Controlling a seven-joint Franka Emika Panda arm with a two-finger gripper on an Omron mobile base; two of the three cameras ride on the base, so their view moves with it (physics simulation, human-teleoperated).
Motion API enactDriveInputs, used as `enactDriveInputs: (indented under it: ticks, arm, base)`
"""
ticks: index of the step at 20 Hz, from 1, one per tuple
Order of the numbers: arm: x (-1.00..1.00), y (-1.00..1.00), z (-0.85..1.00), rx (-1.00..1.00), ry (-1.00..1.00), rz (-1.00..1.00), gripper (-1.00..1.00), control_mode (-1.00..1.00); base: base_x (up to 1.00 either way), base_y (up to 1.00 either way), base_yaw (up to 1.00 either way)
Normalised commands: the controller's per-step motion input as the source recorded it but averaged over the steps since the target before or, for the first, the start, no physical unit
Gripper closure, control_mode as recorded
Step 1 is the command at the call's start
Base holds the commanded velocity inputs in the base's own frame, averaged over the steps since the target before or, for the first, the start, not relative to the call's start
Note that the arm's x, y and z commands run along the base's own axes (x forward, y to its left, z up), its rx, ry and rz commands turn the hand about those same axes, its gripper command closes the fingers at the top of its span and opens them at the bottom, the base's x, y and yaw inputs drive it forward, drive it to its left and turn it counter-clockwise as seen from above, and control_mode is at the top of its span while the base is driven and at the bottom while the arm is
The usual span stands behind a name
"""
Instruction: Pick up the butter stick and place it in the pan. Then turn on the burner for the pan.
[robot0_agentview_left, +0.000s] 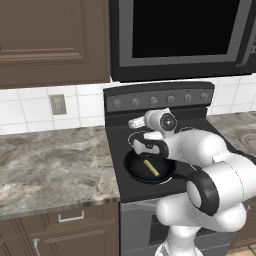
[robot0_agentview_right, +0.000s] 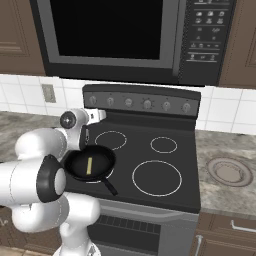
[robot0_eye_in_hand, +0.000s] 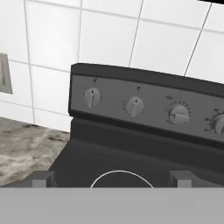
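Butter stick (robot0_agentview_right: 89, 165) in pan (robot0_agentview_right: 75, 165) | tool (robot0_eye_in_hand: 112, 178) wide open, empty | pan rim part-hidden by arm

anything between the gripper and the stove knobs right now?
Nothing. In the hand view the open gripper faces the knob panel across bare black cooktop; a white burner ring sits below.

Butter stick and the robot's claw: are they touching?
Apart. In the right base view the butter stick lies alone inside the pan, while the open gripper is up near the stove knobs.
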Motion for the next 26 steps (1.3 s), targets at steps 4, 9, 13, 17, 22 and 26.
enactDriveInputs:
  ticks: [4,9,13,17,22,26]
  arm:
    - [0.23,0.0,0.0,0.0,-0.08,0.0,-1.0,-1.0]
    - [0.23,0.04,0.0,0.0,-0.09,0.0,-1.0,-1.0]
    - [0.05,0.06,0.05,0.01,-0.1,0.0,-1.0,-1.0]
    - [0.09,0.19,0.07,0.01,-0.06,0.0,-1.0,-1.0]
    - [0.18,0.35,0.06,0.0,-0.03,0.0,-1.0,-1.0]
    - [0.22,0.09,0.08,0.0,-0.01,0.0,-1.0,-1.0]
  base:
    - [0.0,0.0,0.0]
    - [0.0,0.0,0.0]
    - [0.0,0.0,0.0]
    - [0.0,0.0,0.0]
    - [0.0,0.0,0.0]
    - [0.0,0.0,0.0]
